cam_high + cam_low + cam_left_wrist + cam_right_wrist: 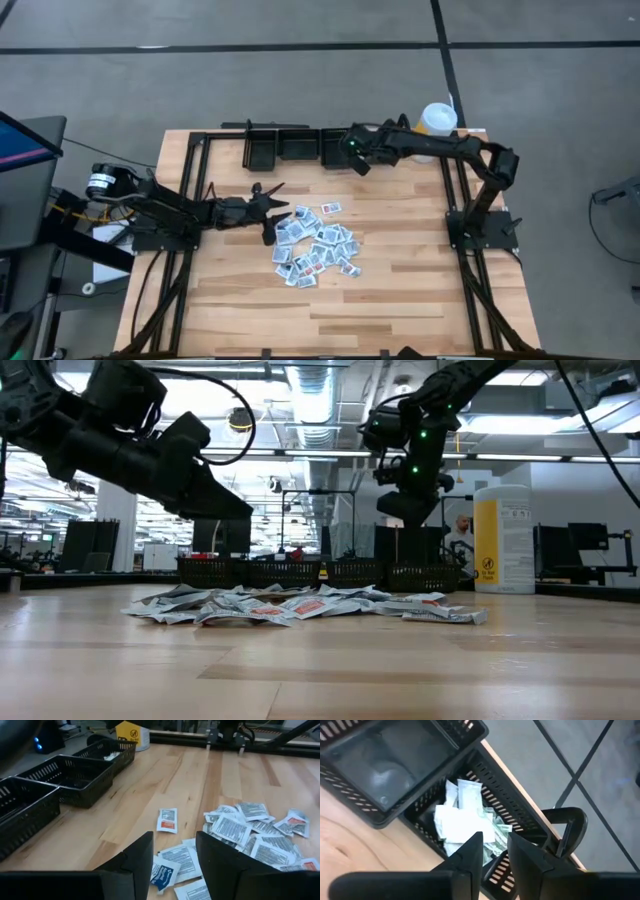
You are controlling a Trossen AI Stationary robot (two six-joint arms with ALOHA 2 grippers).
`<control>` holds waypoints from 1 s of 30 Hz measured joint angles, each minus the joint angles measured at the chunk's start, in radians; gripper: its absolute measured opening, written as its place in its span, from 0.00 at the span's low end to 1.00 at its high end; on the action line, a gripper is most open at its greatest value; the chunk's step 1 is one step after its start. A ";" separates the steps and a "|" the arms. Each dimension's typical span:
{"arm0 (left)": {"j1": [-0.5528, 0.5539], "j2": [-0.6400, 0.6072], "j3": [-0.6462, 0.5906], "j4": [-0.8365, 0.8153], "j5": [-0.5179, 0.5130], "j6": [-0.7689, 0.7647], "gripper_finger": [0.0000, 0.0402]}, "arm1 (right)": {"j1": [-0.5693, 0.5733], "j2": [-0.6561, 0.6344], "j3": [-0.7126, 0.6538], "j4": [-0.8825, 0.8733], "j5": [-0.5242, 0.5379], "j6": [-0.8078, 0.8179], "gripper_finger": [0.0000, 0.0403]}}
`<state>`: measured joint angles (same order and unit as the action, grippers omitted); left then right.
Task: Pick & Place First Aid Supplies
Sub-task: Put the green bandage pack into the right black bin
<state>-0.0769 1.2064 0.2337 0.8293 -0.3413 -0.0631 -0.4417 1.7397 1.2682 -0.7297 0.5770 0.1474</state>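
Right gripper [492,851]: hung right above the rightmost basket [507,805] in the row along the far edge of the table [400,290]. Fingers were a little apart with nothing between them, so I'd call it let go, probably a drop-off spot.

That basket: already had a heap of white packets [462,817] in it, a few green-striped ones underneath. Looks like the sorting bin for that kind.

Neighbor basket [385,760]: sat just beside it and looked empty to me.

Left gripper [172,857]: was well above the far-left edge of the pile [316,248], fingers spread and empty, with a blue-print packet [164,875] and a white one right under the tips. My guess is it was lined up for a pick, held nearly level with the fingers pointing out over the pile.

Pile: most of the supplies were still loose mid-table, overlapping each other, so grabbing two at once seemed like the obvious risk.

Stray packet [167,820]: one with orange print lay apart from the rest, toward the baskets. Easiest one to pick cleanly, I'd say.

Canister [437,120]: white and yellow, stood at the far right corner behind the right arm, not part of the job.
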 joint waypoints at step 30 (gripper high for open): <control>-0.224 0.170 -0.001 0.022 0.041 -0.303 0.37 | 0.524 -0.001 -0.200 0.632 -0.195 -0.119 0.20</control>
<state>-0.3012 1.3762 0.2325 0.8516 -0.3008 -0.3661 0.0824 1.7390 1.0683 -0.0977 0.3822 0.0282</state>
